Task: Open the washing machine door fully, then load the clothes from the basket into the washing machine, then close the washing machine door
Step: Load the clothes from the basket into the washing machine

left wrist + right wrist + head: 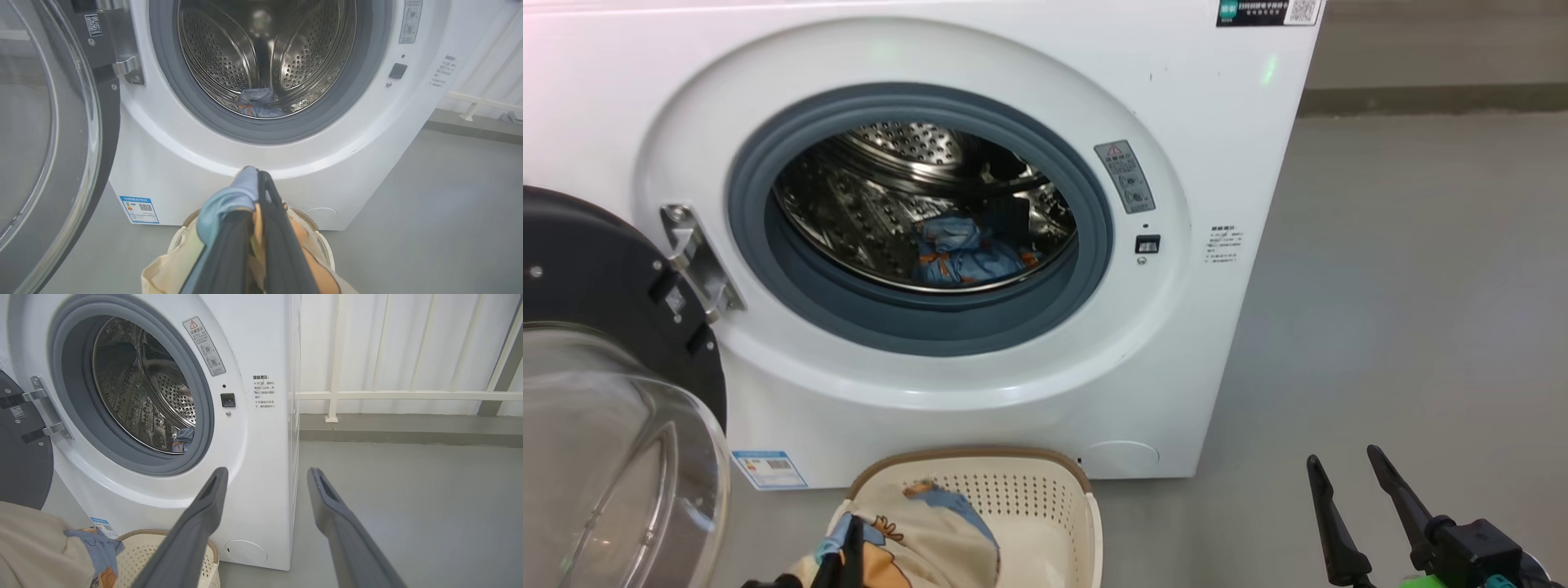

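Observation:
The white washing machine [980, 425] stands with its black washing machine door [596, 278] swung wide to the left, its glass bowl [605, 457] facing me. One blue garment [968, 253] lies inside the steel drum [261, 53]. Below the opening sits the cream basket [1045, 498]. My left gripper [257, 173] is shut on a cream and light-blue bear-print garment [923, 539], lifted over the basket in front of the machine's lower panel. My right gripper [1343, 461] stands open and empty over the floor to the right of the machine.
Grey floor [1405, 327] spreads to the right of the machine. A white railing [408, 394] and a low kerb run along the wall behind it. The open door takes up the space at the left.

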Controlling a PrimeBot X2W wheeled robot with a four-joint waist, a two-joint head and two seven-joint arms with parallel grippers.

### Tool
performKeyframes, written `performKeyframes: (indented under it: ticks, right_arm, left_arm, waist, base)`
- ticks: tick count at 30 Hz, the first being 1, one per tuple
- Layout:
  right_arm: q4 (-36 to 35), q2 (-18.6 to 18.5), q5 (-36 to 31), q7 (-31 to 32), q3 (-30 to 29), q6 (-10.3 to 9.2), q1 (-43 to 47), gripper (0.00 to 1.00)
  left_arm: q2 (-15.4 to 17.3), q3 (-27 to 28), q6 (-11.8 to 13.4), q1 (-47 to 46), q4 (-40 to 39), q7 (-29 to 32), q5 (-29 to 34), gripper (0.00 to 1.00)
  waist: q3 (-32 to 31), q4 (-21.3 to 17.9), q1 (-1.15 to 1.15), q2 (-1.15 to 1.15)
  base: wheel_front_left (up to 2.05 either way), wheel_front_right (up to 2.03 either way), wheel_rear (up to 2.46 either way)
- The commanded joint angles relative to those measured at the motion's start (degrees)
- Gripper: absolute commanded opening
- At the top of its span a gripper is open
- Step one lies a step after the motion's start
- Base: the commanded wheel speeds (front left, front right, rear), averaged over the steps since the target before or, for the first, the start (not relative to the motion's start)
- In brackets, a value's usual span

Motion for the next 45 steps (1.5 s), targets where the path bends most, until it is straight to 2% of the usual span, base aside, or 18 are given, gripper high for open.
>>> performKeyframes:
  ticks: [1,7,24,45]
  right_arm:
    - [-1.52,-0.47,-0.16,-0.28,1.23,0.34,-0.29,1.0]
    - [-1.51,-0.47,-0.17,-0.28,0.7,0.34,0.29,1.0]
    - [0.26,-0.47,-1.63,-0.28,0.07,0.34,0.99,1.0]
    - [3.0,-0.47,-3.57,-0.28,-0.61,0.34,0.06,1.0]
  left_arm:
    - [0.6,2.34,0.44,-0.3,-3.25,-0.79,0.89,0.0]
    - [1.15,2.68,1.08,2.31,-7.99,-0.79,1.59,0.0]
    - [2.69,2.74,2.2,3.54,-15.03,0.47,1.85,0.0]
    - [2.46,1.33,2.54,2.7,-17.01,0.36,1.25,0.0]
  waist:
    - [-1.1,0.37,0.01,0.0]
    - [-2.64,0.27,0.01,0.0]
    - [-3.27,-0.3,0.01,0.0]
    - [-1.71,-0.35,0.01,0.0]
  base:
    - [0.0,0.0,0.0]
    - [0.0,0.0,0.0]
    - [0.0,0.0,0.0]
    - [0.0,0.0,0.0]
